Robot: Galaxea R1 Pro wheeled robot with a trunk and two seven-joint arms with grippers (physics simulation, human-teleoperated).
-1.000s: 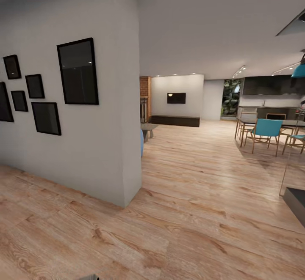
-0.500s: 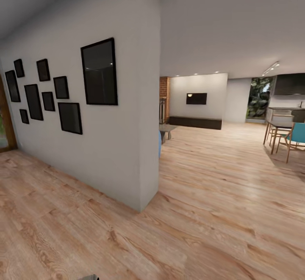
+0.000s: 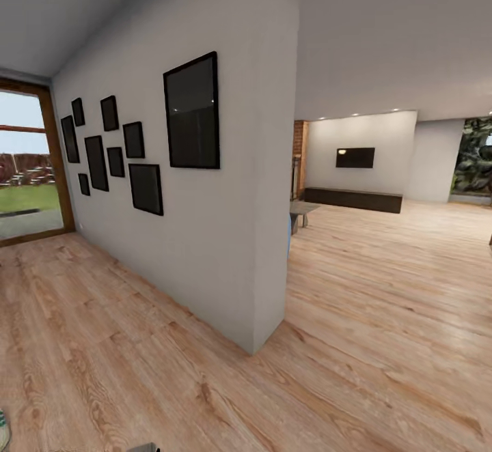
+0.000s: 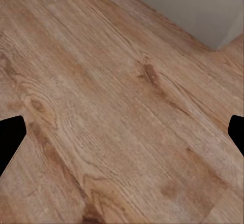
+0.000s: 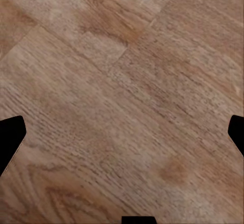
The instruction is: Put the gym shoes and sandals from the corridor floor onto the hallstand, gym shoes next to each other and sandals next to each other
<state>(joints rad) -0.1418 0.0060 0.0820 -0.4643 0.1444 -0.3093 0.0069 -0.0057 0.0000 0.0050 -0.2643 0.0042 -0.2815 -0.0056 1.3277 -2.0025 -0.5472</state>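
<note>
Robot facing a wall end in the corridor, with a sliver of a shoe at the view's lower left corner.

No writing or labels are showing anywhere: the black frames (image 3: 192, 112) hanging on the grey wall (image 3: 225, 247) are reading as blank dark panels. Both wrist cameras are pointing down at the floor (image 3: 355, 343); the left gripper (image 4: 122, 132) and the right gripper (image 5: 122, 132) are each showing only dark fingertips (image 4: 9, 135) at opposite frame edges, spread wide with bare planks between and nothing held. A green-and-white gym shoe (image 3: 3, 427) edge is peeking in on the floor at the head view's bottom left. A window (image 3: 27, 168) is standing at the corridor's far end.
</note>
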